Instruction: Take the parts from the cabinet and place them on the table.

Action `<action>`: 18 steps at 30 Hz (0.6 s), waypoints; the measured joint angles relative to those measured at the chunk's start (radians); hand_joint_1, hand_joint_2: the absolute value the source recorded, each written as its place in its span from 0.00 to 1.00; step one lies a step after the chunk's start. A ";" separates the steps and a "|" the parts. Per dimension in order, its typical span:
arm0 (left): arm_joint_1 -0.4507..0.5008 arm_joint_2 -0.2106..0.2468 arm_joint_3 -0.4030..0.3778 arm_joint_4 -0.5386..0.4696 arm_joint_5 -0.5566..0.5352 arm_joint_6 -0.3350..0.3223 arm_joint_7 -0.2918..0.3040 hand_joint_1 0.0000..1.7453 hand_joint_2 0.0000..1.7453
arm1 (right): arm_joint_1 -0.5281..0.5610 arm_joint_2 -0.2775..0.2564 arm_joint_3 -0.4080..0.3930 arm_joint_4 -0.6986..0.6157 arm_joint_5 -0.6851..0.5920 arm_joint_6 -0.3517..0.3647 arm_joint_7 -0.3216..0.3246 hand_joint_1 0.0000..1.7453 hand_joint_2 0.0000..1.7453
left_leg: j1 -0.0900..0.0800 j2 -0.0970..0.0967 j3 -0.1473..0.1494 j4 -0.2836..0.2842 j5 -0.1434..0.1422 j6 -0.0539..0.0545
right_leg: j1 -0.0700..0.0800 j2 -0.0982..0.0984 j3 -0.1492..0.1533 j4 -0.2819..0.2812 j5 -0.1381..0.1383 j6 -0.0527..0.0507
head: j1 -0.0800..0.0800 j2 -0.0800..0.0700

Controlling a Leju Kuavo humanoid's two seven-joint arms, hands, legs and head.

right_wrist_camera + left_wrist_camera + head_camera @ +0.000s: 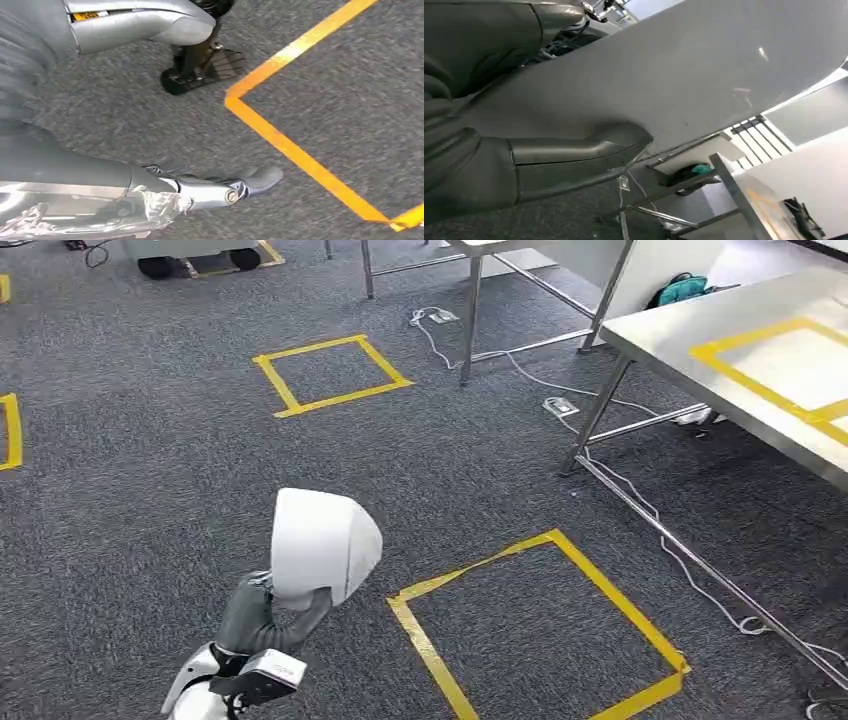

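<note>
A white, rounded shell part (322, 545) stands upright above the grey carpet at the lower left of the head view, and my left hand (262, 617) grips it from below. In the left wrist view the same white part (684, 75) spans the picture, with my grey thumb (579, 150) pressed against its underside. The steel table (680, 325) stands to the right, apart from the part, with a yellow tape rectangle (752, 382) on its top. My right hand (220, 189) hangs over the carpet with its fingers stretched out and holds nothing.
A yellow tape square (420, 632) marks the carpet just right of the part, and another (340, 398) lies farther off. Table legs and rails (600, 410) with loose cables (640, 498) run along the right. A teal bag (683, 287) sits behind the table.
</note>
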 joint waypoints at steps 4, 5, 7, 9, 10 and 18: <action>0.002 -0.002 0.004 0.000 0.000 -0.003 -0.001 1.00 1.00 | -0.007 0.000 -0.004 0.000 0.009 0.000 -0.008 0.00 1.00 | -0.012 0.030 0.013 -0.002 -0.011 0.025 | 0.009 -0.115 -0.107 0.221 -0.099 0.002 | 0.008 0.000; 0.003 -0.002 0.005 0.001 0.000 -0.004 -0.001 1.00 1.00 | -0.008 0.000 -0.004 0.000 0.011 0.003 -0.009 0.00 1.00 | -0.015 0.039 0.016 -0.001 -0.016 0.027 | 0.009 -0.121 -0.152 0.305 -0.124 0.001 | 0.009 0.000; 0.003 -0.002 0.007 0.001 0.000 -0.005 -0.001 1.00 1.00 | -0.003 0.000 -0.006 0.000 0.016 0.005 -0.011 0.00 1.00 | -0.020 0.048 0.030 -0.001 -0.026 0.028 | 0.011 -0.121 -0.170 0.324 -0.099 -0.004 | 0.008 0.000; 0.002 -0.002 0.008 0.001 0.000 -0.006 -0.001 1.00 1.00 | -0.002 0.000 -0.014 0.000 0.023 0.008 -0.013 0.00 1.00 | -0.021 0.053 0.052 -0.001 -0.039 0.027 | 0.016 -0.121 -0.096 0.176 -0.010 -0.013 | 0.008 0.000; 0.002 -0.002 0.009 0.001 0.000 -0.008 -0.001 1.00 1.00 | -0.002 0.000 -0.017 0.000 0.026 0.008 -0.015 0.00 1.00 | -0.021 0.056 0.064 -0.001 -0.048 0.025 | 0.020 -0.124 -0.049 0.084 0.033 -0.019 | 0.010 0.000; -0.006 -0.005 0.010 0.000 0.000 -0.012 -0.004 1.00 1.00 | -0.006 0.002 -0.036 -0.001 0.039 0.008 -0.020 0.00 1.00 | -0.019 0.057 0.039 0.096 -0.105 -0.016 | 0.024 -0.126 0.058 -0.001 -0.028 -0.059 | -0.003 0.000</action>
